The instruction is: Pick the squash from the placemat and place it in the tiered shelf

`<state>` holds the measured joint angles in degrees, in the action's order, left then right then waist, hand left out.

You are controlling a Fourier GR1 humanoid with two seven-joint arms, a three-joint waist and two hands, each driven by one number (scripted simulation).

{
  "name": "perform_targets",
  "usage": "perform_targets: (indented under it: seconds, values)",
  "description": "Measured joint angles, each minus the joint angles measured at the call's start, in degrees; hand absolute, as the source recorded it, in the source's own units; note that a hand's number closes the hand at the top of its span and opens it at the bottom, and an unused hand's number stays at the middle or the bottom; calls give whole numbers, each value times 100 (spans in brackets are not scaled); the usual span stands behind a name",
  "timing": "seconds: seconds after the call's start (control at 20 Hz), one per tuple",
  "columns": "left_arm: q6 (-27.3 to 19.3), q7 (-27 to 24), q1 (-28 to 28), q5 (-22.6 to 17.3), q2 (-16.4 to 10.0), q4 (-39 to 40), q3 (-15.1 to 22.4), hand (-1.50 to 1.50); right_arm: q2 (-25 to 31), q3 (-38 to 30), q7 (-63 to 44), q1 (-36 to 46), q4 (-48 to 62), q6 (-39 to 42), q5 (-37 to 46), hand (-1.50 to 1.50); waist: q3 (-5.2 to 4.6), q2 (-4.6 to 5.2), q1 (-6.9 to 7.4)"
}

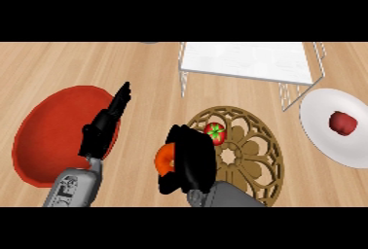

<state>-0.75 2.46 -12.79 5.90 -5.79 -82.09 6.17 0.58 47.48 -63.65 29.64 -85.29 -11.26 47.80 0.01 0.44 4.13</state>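
Fingers [185, 141] of right hand [193, 163] curled round orange squash [164, 156] at placemat [251, 160] edge, ready to carry | left hand [101, 133] straight-fingered, holding nothing, over red plate [50, 131] | shelf [244, 61] likely next

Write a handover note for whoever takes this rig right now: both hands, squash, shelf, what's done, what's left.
Right hand: shut on the orange squash, at the left edge of the brown placemat.
Left hand: open, fingers straight, over the red plate.
Tiered shelf: beyond the placemat, toward the far side of the counter.
Done: squash grasped.
Left: carry it forward to the shelf, set it down and release.
Leave alone: the red-and-green item on the placemat.
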Motion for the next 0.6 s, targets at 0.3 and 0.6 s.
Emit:
perform_targets:
  seconds: [0.3, 0.6]
  values:
    - [2, -52, -17, 13, -13, 141, -41, 0, 11, 4, -94, 910, -168, -752, 83, 150, -8, -40, -23]
    - [0, -46, -63, 27, -32, 227, -80, 0, 27, -232, -431, 1788, -108, -978, 455, 150, -17, -88, -114]
